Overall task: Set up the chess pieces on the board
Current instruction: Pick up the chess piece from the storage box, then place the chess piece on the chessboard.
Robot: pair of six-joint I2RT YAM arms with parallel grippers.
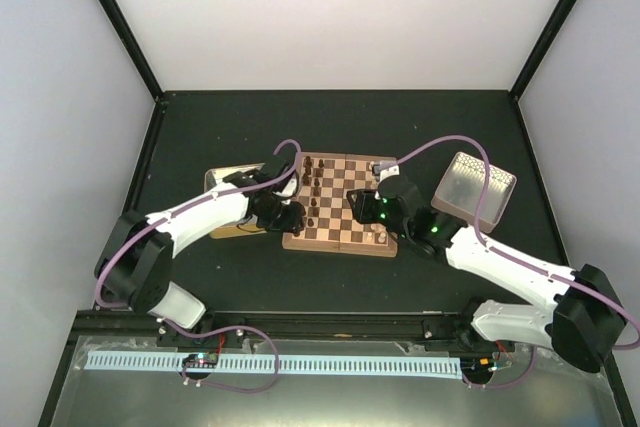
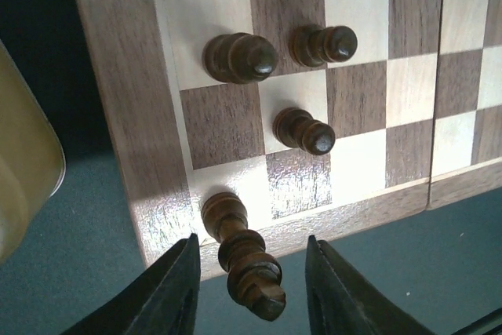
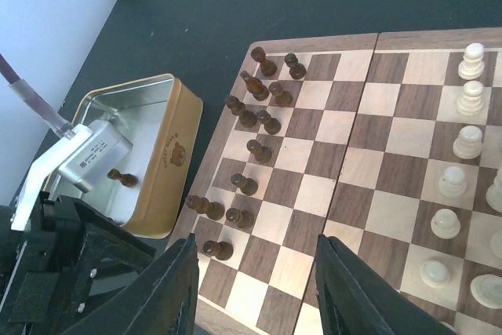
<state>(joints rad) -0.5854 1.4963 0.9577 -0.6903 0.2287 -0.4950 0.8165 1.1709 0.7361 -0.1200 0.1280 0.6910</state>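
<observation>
Left claw (image 2: 251, 241) — jaws part open, flanking a tall dark brown turned-wood chessman (image 2: 243, 260) with a sliver of gap on either side; no hold can be made out. The chessman stands on a corner square of the square wooden checked chessboard (image 2: 118, 115), just beside its plain border. Three further dark brown chessmen (image 2: 239, 56) occupy neighbouring squares. A yellowish rectangular tin (image 2: 23, 162) sits just beside the board, with a lone dark piece (image 3: 121, 178) lying inside. Right claw (image 3: 255, 239) — about half open, empty, hovering above the board between the dark rows and the pale cream chessmen (image 3: 459, 139).

Hazard, as judged: jaws meeting the tall chessman unevenly would topple it over the border onto the dark surface (image 2: 94, 296), or against its neighbours.
</observation>
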